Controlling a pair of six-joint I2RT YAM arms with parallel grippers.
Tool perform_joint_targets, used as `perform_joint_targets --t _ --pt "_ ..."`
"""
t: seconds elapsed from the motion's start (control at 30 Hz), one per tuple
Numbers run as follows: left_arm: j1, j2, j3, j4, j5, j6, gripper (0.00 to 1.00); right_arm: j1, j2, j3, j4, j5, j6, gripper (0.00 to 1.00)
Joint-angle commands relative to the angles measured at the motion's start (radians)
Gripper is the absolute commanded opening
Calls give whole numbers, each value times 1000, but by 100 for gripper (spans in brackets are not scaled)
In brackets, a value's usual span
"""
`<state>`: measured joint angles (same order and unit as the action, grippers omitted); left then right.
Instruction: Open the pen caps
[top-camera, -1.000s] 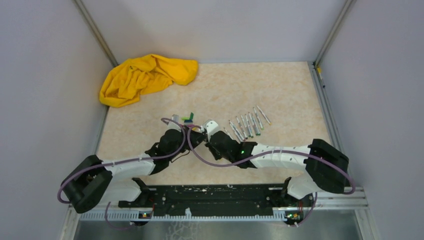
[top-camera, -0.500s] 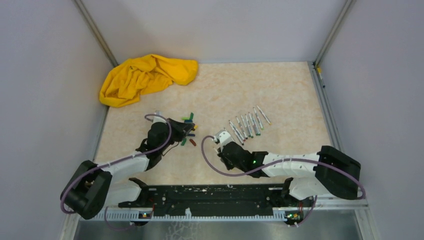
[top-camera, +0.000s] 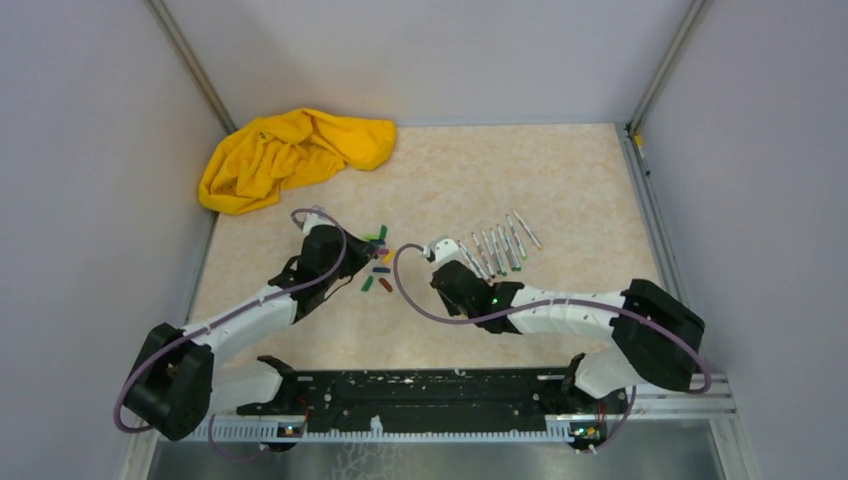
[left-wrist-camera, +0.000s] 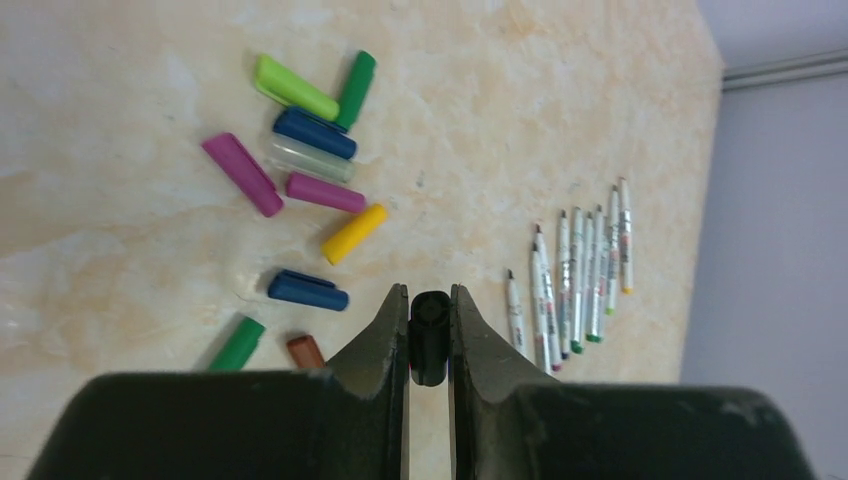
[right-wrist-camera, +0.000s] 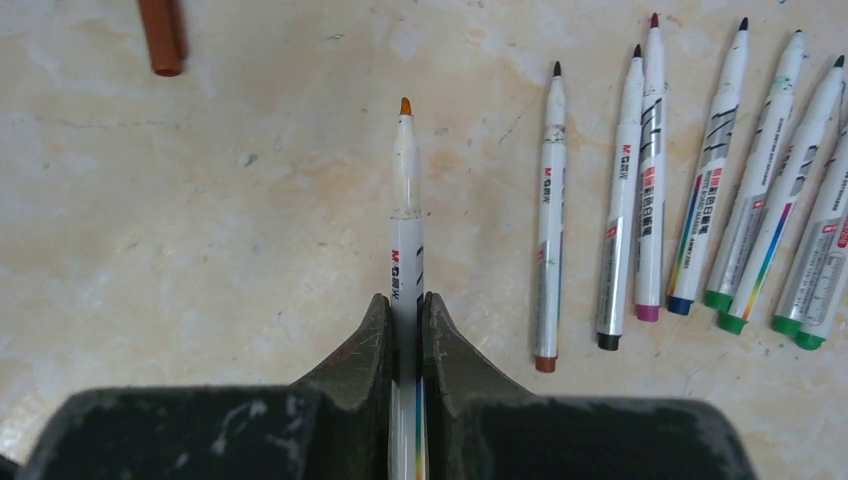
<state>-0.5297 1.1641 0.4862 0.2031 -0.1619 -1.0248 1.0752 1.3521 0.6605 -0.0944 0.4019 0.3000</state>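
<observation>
Nearest, the left gripper (left-wrist-camera: 428, 300) pinches a stubby dark plastic cap (left-wrist-camera: 430, 342), probably black, and the right gripper (right-wrist-camera: 405, 305) clamps an uncapped white-grey orange-tipped pen (right-wrist-camera: 405, 200); beyond lie loose coloured caps (left-wrist-camera: 314, 133) left, bare pens (right-wrist-camera: 650, 200) right, and a crumpled yellow cloth (top-camera: 290, 155) far left.

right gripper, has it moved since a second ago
Yes. The right gripper has shifted right, away from the pen caps and nearer the row of pens.
</observation>
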Motion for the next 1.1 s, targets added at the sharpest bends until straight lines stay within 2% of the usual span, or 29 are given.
perform_joint_targets --t 0.0,0.17,0.43,0.5,0.73,1.07 --pt "6 43 61 -159 -118 117 13 -49 83 81 22 46 -33 0" --pt "5 107 66 -159 -162 150 20 -93 161 116 44 42 -63 0" --pt "6 184 66 -156 -182 159 24 -132 205 130 67 17 -96 0" --pt "7 192 66 -157 -189 160 27 -136 216 136 67 11 -101 1" --pt "7 225 74 -153 -194 163 41 -148 268 148 75 -6 -111 11" --pt "7 204 70 -160 -185 157 47 -156 275 130 78 6 -112 26"
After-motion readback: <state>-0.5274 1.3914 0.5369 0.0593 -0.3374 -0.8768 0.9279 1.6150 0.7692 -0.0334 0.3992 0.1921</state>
